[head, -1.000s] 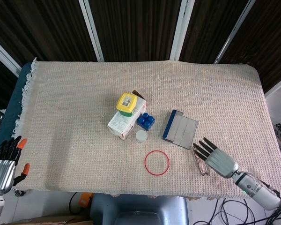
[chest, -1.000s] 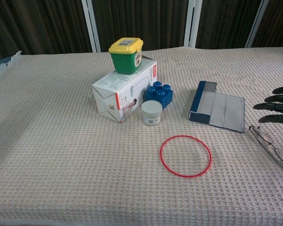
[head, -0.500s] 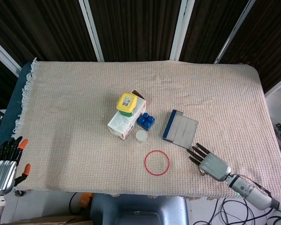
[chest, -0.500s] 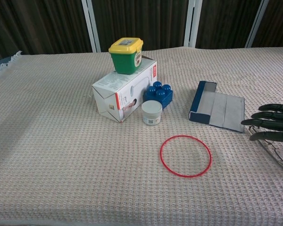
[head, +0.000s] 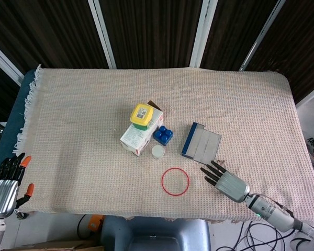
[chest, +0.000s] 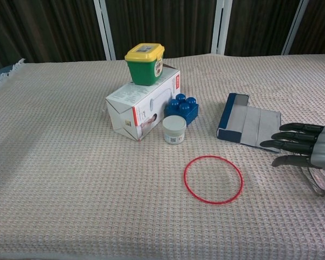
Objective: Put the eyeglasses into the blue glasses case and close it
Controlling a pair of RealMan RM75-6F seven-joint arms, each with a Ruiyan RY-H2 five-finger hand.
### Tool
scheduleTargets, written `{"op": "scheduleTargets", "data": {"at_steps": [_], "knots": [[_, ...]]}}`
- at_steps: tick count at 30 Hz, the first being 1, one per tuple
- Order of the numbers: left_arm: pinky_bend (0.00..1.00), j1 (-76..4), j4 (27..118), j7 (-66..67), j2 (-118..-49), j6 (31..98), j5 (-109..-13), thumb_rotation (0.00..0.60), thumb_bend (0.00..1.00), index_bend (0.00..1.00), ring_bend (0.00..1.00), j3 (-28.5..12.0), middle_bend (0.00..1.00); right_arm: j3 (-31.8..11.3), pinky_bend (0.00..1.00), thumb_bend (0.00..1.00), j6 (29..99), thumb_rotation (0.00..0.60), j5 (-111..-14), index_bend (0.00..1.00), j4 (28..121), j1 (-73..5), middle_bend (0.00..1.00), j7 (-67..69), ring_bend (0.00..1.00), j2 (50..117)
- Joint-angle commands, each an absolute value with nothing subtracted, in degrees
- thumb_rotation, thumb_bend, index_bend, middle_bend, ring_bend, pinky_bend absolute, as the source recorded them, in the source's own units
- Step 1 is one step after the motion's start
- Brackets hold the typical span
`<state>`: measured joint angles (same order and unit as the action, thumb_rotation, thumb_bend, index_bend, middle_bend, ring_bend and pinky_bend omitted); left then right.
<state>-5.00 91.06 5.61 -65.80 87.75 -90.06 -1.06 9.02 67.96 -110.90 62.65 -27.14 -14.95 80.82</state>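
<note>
Beige waffle-weave cloth (head: 83,120) covers the table, with dark slatted panels (head: 146,31) behind. Centre-right lies the blue glasses case (head: 201,144), open flat. Lower right, the right hand (head: 223,180) hovers, fingers spread, empty, over the eyeglasses (chest: 320,181). Lower left, the left hand (head: 4,183) rests open, empty.

One open blue glasses case (head: 201,144), one pair of eyeglasses (chest: 318,181), one red ring (head: 175,181), one white carton (head: 136,138), one yellow-lidded green tub (head: 141,115), one blue toy brick (head: 163,135), one small white jar (head: 158,151).
</note>
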Motion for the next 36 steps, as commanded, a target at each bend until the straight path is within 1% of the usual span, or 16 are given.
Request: {"op": "scheduleTargets", "data": {"at_steps": [1, 13, 17, 21, 25, 29, 36], "knots": [[0.03, -4.95, 91.03, 5.46, -65.73, 87.82, -90.07, 0.600, 0.41, 0.00, 0.00, -1.06, 0.00, 8.47, 0.00, 0.25, 67.61, 0.600, -110.54, 0.33, 63.16, -27.80, 0.00, -15.31, 0.00, 81.60], [0.04, -4.72, 91.06, 5.39, -65.54, 88.15, -90.37, 0.600, 0.41, 0.00, 0.00, -0.92, 0.00, 4.34, 0.00, 0.25, 64.16, 0.600, -106.03, 0.34, 66.10, -31.49, 0.00, -14.27, 0.00, 85.26], [0.03, -4.50, 90.99, 5.36, -65.53, 88.56, -90.81, 0.600, 0.41, 0.00, 0.00, -0.72, 0.00, 5.33, 0.00, 0.25, 65.26, 0.600, -106.38, 0.34, 67.48, -31.30, 0.00, -13.56, 0.00, 83.20], [0.03, -4.20, 91.03, 5.47, -65.53, 89.10, -91.16, 0.600, 0.41, 0.00, 0.00, -0.58, 0.00, 7.10, 0.00, 0.25, 67.28, 0.600, -107.00, 0.35, 68.74, -30.19, 0.00, -12.75, 0.00, 79.44], [0.03, -3.99, 91.08, 5.51, -65.60, 89.45, -91.10, 0.600, 0.41, 0.00, 0.00, -0.66, 0.00, 7.91, 0.00, 0.27, 69.03, 0.600, -107.22, 0.40, 67.46, -29.34, 0.00, -12.05, 0.00, 77.24], [0.04, -3.96, 91.22, 5.79, -65.75, 89.41, -90.96, 0.600, 0.41, 0.00, 0.00, -0.75, 0.00, 7.85, 0.00, 0.29, 68.77, 0.600, -106.44, 0.45, 65.26, -29.27, 0.00, -11.39, 0.00, 76.71], [0.04, -4.29, 91.37, 6.62, -66.06, 88.68, -90.69, 0.600, 0.41, 0.00, 0.00, -0.88, 0.00, 6.94, 0.00, 0.36, 66.08, 0.600, -104.66, 0.53, 59.13, -30.92, 0.00, -7.24, 0.00, 79.76]]}}
